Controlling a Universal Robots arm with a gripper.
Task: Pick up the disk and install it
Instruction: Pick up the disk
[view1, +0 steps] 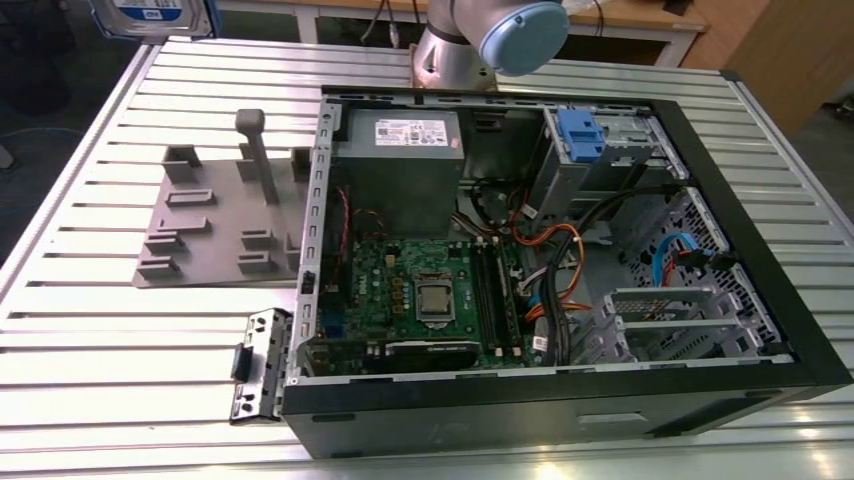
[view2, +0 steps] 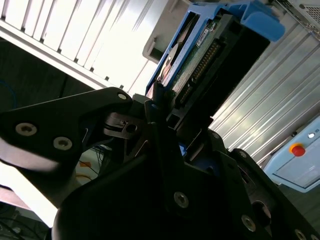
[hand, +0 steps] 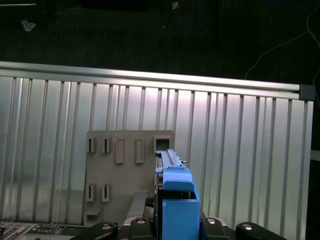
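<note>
One disk (view2: 210, 45): clamped edge-on in the tool, raised off the tabletop (view1: 120, 350), well apart from the computer case (view1: 747, 330), off the case's side toward the exterior view's left.
Tool (view2: 162, 117): closed on one end of the disk's blue frame; the other end juts out free.
Grey fixture (hand: 125, 165): flat on the tabletop, just beside the computer case.
Drive cage (view1: 587, 140): inside the computer case, with a blue latch.
Cables (view1: 554, 260): inside the computer case, near the drive cage.
Risk: held by one end, the disk may pivot in the grip, meet the drive cage crooked and jam; the cables could snag its frame.
</note>
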